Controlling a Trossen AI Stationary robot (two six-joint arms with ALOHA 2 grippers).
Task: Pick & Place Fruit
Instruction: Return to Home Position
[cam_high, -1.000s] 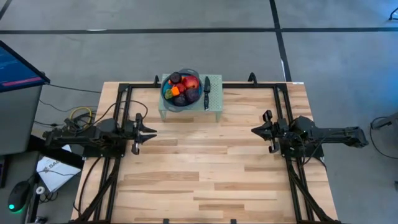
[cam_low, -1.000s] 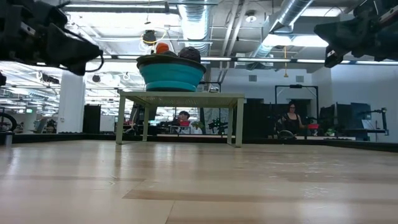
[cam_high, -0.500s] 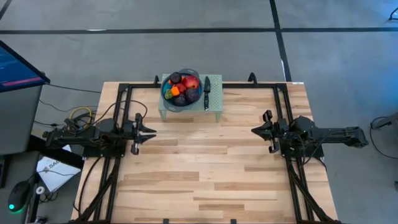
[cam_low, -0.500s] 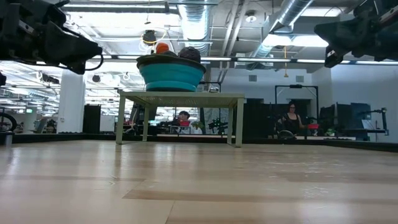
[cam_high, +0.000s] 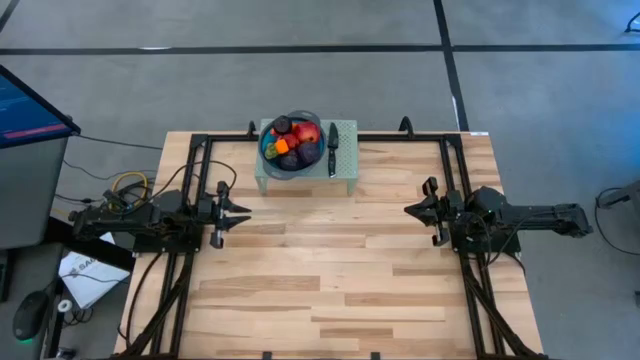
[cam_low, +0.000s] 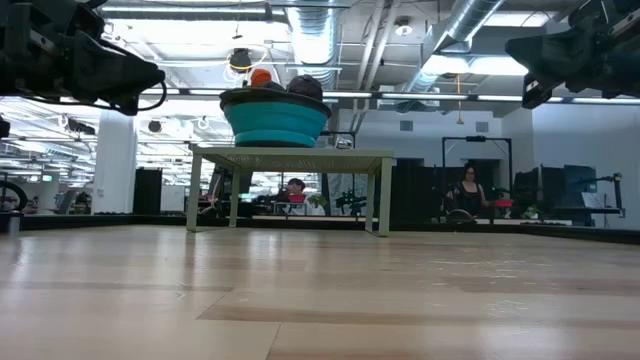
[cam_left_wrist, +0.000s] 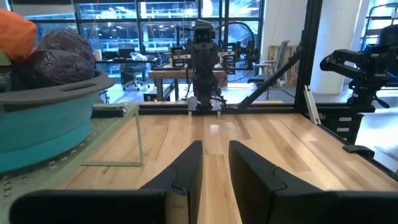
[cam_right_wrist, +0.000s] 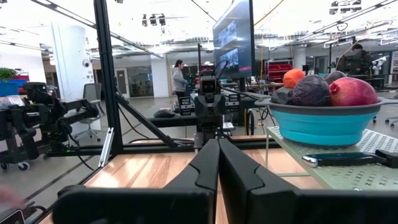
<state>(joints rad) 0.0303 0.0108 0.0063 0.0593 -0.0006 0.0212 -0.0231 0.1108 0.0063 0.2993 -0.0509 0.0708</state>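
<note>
The fruit (cam_high: 292, 138) is piled in a round blue bowl (cam_low: 275, 118) on a small pale green stand (cam_high: 345, 172) at the table's far edge. The pile includes red, dark purple and orange pieces. In the right wrist view I see a red apple, a purple fruit (cam_right_wrist: 309, 91) and an orange one; the left wrist view shows purple fruit (cam_left_wrist: 59, 50). My left gripper (cam_high: 243, 214) hovers open over the table's left side, with a narrow gap between the fingers (cam_left_wrist: 215, 150). My right gripper (cam_high: 411, 211) hovers shut (cam_right_wrist: 218, 152) over the right side. Both point toward the middle and hold nothing.
A black-handled knife (cam_high: 333, 148) lies on the stand to the right of the bowl and also shows in the right wrist view (cam_right_wrist: 348, 158). Bare wooden tabletop (cam_high: 330, 270) stretches between and in front of the arms. A black frame runs along the table's edges. People sit in the room beyond.
My left gripper has risen a little above the table. The right arm, the bowl and the fruit stand as before.
</note>
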